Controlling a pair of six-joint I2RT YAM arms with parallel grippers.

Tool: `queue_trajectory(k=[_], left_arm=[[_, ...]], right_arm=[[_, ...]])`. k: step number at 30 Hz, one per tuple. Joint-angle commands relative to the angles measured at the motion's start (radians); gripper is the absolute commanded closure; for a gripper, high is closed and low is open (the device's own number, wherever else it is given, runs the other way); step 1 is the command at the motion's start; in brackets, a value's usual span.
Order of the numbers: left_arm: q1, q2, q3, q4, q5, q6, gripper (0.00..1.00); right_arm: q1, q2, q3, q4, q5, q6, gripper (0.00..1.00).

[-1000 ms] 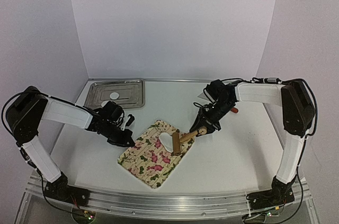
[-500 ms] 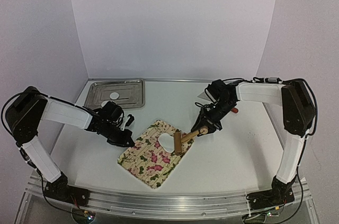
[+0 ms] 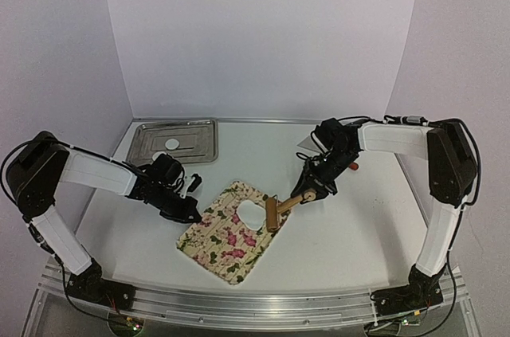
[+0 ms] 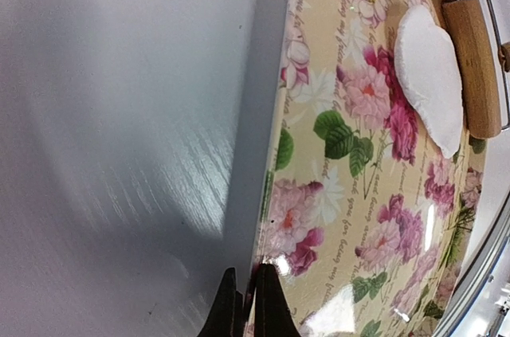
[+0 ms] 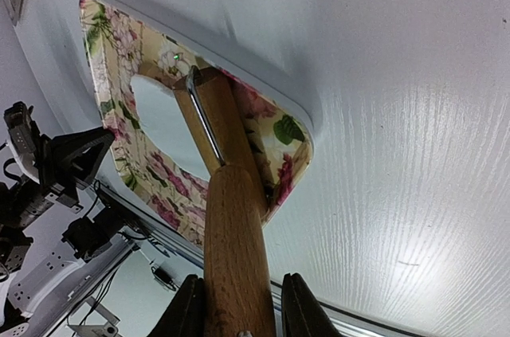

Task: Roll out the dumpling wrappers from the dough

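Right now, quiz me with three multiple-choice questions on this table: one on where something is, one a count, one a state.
1. Where is the roller's drum? A) on bare tabletop B) on the floral board beside the dough C) lifted in the air
2. How many white discs lie in the metal tray? A) two B) none C) three
3. The right fingers are: A) open above the board B) shut on the tray C) shut on the roller's handle
Answers: B, the drum rests on the board beside the dough; A, two discs show; C, they clamp the handle.
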State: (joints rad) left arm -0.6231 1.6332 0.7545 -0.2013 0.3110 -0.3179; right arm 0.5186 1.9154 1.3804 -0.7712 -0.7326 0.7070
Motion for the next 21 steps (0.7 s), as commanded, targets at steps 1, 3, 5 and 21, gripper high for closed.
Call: queue_trajectory(k=[1, 3, 5, 21], left_arm=[[-0.010, -0.028, -0.027, -0.048, -0.015, 0.045, 1.00], [-0.024, -0.020, -0.027, -0.048, 0.000, 0.054, 1.00], [-0.030, -0.015, -0.024, -0.048, 0.007, 0.059, 1.00], [-0.081, 0.045, -0.005, -0.024, 0.124, 0.095, 1.00]], right_arm=[[0.002, -0.015, -0.009, -0.173, 0.270, -0.095, 1.00], [0.012, -0.047, 0.015, -0.169, 0.178, -0.122, 1.00], [0.025, -0.092, 0.021, -0.168, 0.107, -0.127, 1.00], [0.045, -0.137, 0.052, -0.143, -0.125, -0.097, 1.00]])
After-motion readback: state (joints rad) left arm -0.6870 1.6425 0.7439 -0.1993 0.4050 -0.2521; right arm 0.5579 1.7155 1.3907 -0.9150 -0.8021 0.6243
